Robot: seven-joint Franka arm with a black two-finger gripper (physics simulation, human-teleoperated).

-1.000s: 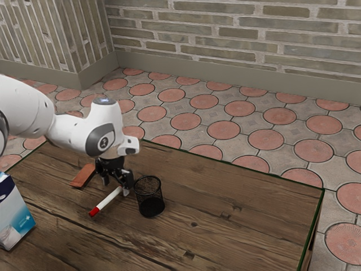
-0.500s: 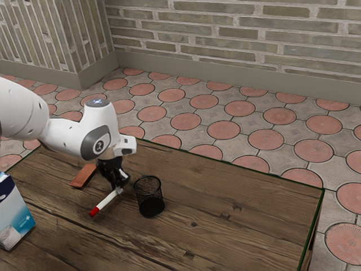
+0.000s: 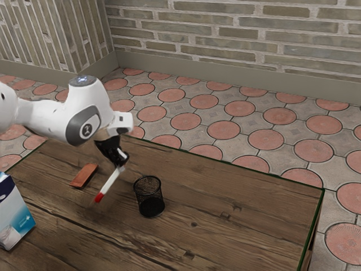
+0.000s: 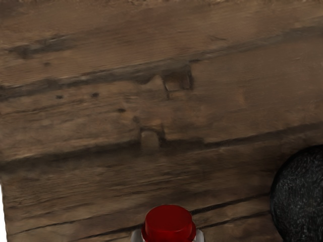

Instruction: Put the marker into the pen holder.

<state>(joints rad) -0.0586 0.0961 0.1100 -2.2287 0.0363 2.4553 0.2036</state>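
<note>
White cylindrical marker with red end (image 3: pixel 110 182): gripped by its upper part, raised, tilted, red end lowest | Black wire-mesh cylindrical pen holder (image 3: pixel 150 196): upright, open-topped, near the marker, apart from it, toward the exterior view's right

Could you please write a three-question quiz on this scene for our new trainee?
1. Multiple choice: The gripper holds the marker at a tilt. Which end of the marker is lower?
A) the white end
B) the red end
C) neither, as it lies level
2. Fill in the blank: The pen holder stands ____ on the table (upright or tipped over).
3. True or false: The marker is inside the pen holder.

Key: 1. B; 2. upright; 3. false
</note>
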